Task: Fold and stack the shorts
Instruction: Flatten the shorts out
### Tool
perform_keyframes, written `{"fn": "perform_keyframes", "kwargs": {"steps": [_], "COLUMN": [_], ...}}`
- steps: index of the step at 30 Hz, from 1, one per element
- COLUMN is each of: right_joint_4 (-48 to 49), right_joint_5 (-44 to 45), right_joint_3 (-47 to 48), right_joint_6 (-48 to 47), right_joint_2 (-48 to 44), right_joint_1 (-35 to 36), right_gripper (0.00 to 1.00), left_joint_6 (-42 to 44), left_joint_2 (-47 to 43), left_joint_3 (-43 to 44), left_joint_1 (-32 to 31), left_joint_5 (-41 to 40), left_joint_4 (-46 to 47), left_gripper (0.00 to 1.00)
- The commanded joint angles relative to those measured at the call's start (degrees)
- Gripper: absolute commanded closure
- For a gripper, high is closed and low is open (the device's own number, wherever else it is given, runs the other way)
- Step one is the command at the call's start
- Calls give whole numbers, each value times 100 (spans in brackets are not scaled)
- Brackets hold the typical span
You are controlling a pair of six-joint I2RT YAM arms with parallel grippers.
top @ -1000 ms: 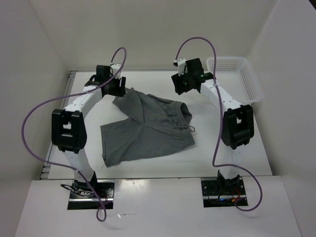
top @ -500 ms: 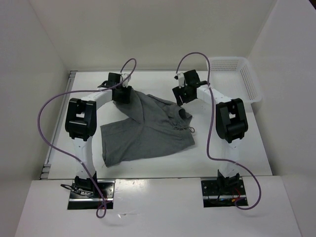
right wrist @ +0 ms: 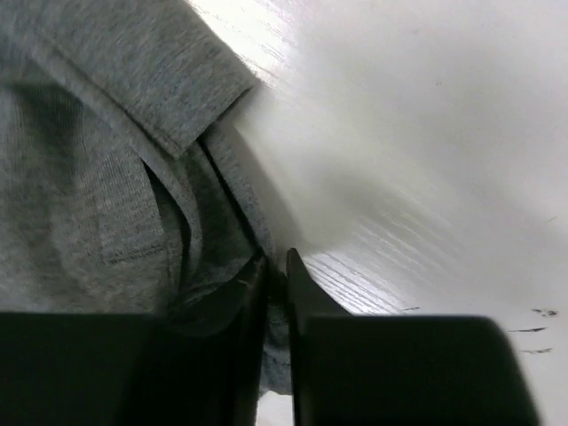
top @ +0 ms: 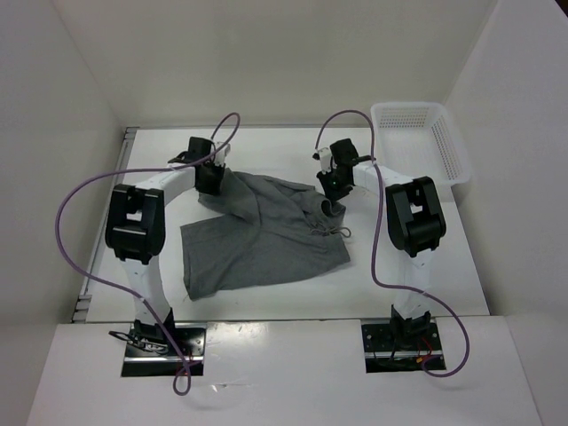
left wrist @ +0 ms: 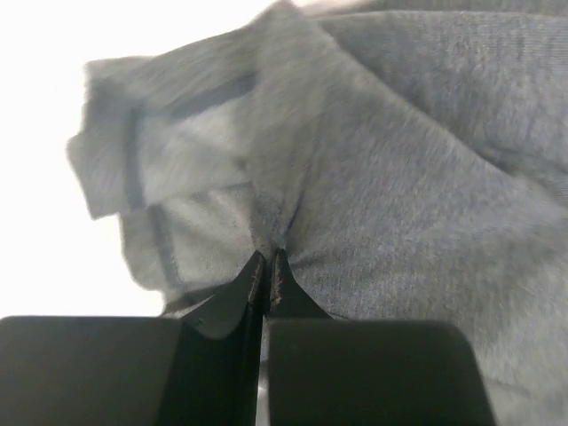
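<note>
Shorts (top: 266,232) lie rumpled on the table (top: 417,275), left gripper (left wrist: 268,259) pinched shut on the 10 o'clock corner, right gripper (right wrist: 277,259) nearly closed on the 2 o'clock waistband; both should lift evenly for a straight fold.

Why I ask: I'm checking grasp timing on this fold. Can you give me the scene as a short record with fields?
shorts: grey, rumpled on the table, not yet folded
left gripper: shut on the shorts' far left corner
right gripper: closing on fabric at the far right corner
drawstring: loose, near the right edge
basket: white mesh, far right corner, apart from the shorts
</note>
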Motion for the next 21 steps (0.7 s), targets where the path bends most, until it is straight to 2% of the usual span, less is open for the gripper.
{"fn": "perform_keyframes", "kwargs": {"steps": [1, 3, 9, 12, 15, 18, 19, 20, 21], "right_joint_4": [86, 86, 367, 489, 490, 490, 490, 490, 490], "right_joint_5": [-41, 46, 679, 987, 1066, 1127, 1128, 1128, 1128], "right_joint_3": [-141, -81, 1103, 1631, 1695, 1450, 1379, 1257, 1203], "right_joint_6": [-22, -22, -22, 57, -56, -110, -110, -162, -249], "right_joint_2": [-141, -141, -194, -71, -71, -193, -194, -263, -325], "right_joint_1": [-27, -27, -27, 33, 200, 359, 412, 412, 412], "right_gripper": [87, 100, 100, 100, 100, 100, 100, 100, 100], "left_joint_6": [21, 21, 21, 21, 21, 21, 21, 21, 21], "left_joint_2": [-943, -1381, -2419, -2614, -2562, -2562, -2562, -2623, -2675], "left_joint_3": [-116, -291, -1161, -1820, -2077, -2077, -1990, -1910, -1814], "left_joint_1": [236, 306, 474, 474, 474, 474, 474, 474, 474], "left_joint_5": [-190, -261, -586, -586, -586, -534, -463, -393, -305], "left_joint_4": [-622, -930, -1335, -1458, -1712, -2159, -2292, -2415, -2608], "left_gripper": [100, 100, 100, 100, 98, 80, 69, 50, 45]}}
